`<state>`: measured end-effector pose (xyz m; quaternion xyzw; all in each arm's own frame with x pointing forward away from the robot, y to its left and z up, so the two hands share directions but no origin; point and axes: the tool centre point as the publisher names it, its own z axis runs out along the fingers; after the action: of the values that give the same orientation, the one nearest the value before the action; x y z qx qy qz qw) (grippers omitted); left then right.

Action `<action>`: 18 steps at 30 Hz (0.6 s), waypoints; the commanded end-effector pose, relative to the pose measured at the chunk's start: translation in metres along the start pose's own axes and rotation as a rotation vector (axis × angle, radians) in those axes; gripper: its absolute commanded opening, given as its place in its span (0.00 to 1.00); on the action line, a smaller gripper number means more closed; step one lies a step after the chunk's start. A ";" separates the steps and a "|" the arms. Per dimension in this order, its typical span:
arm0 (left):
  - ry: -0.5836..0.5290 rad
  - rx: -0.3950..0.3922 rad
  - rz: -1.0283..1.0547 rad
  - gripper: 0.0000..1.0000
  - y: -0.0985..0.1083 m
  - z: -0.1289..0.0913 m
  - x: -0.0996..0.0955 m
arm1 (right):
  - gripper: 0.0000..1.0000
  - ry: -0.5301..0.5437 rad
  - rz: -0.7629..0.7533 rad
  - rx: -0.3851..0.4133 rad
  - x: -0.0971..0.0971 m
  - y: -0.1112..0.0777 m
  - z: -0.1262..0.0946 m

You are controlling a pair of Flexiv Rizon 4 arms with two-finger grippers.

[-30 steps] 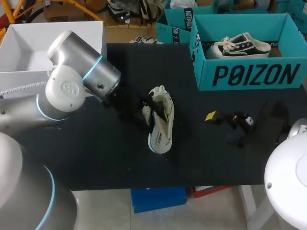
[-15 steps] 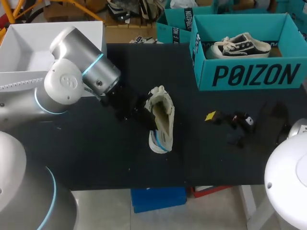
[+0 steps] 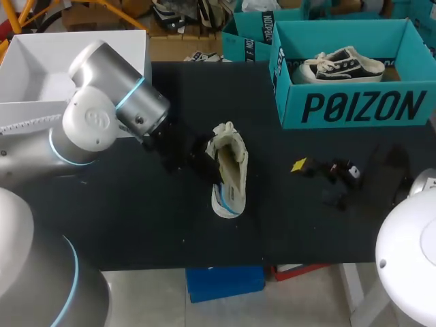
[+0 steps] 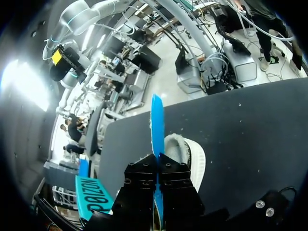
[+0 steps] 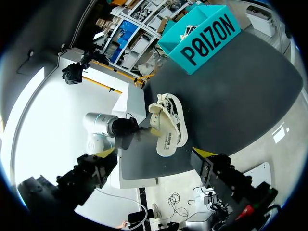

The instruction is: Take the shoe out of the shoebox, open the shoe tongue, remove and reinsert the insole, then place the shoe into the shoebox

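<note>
Scene: a black table point(image 3: 136, 218) seen from above, with one robot arm entering from each side.
Shoe: a white shoe point(image 3: 230, 178) with dark markings and the blue edge of an insole at the heel lies near the middle of the table. Its heel points toward the near edge and its opening is exposed. It is outside the shoebox and well apart from it.
Shoebox: a teal shoebox point(image 3: 354, 109) stands open at the far right of the table. A black-and-white sneaker point(image 3: 340, 65) lies inside it.
Left arm: the left arm point(image 3: 102, 122) reaches in low across the table, its dark wrist right against the side of the shoe.
Left gripper point(image 4: 157, 161): the black jaws are clenched on a blue insole point(image 4: 157, 120). It is seen edge-on as a thin strip that runs between the jaws and on past them over the shoe.
Right arm: the right arm point(image 3: 409, 259) sits at the near right corner, well clear of the shoe.
Right gripper point(image 5: 151, 154): the jaws are spread wide and released, grasping nothing. It is to the right of the shoe, apart from it.
</note>
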<state>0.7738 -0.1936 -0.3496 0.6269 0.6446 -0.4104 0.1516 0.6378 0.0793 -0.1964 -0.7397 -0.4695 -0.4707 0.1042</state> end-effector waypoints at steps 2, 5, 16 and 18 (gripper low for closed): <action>-0.021 -0.031 0.006 0.00 -0.004 -0.002 0.004 | 1.00 0.011 0.011 0.138 -0.005 0.001 -0.002; -0.027 -0.043 0.004 0.00 -0.001 -0.001 0.007 | 1.00 0.011 0.011 0.138 -0.005 0.001 -0.002; -0.058 -0.116 -0.010 0.00 0.020 -0.004 0.014 | 1.00 0.011 0.011 0.138 -0.005 0.001 -0.002; -0.061 -0.130 -0.005 0.00 0.024 -0.005 0.012 | 1.00 0.011 0.011 0.138 -0.005 0.001 -0.002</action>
<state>0.7960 -0.1834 -0.3606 0.6015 0.6665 -0.3895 0.2056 0.6378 0.0793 -0.1964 -0.7397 -0.4695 -0.4707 0.1042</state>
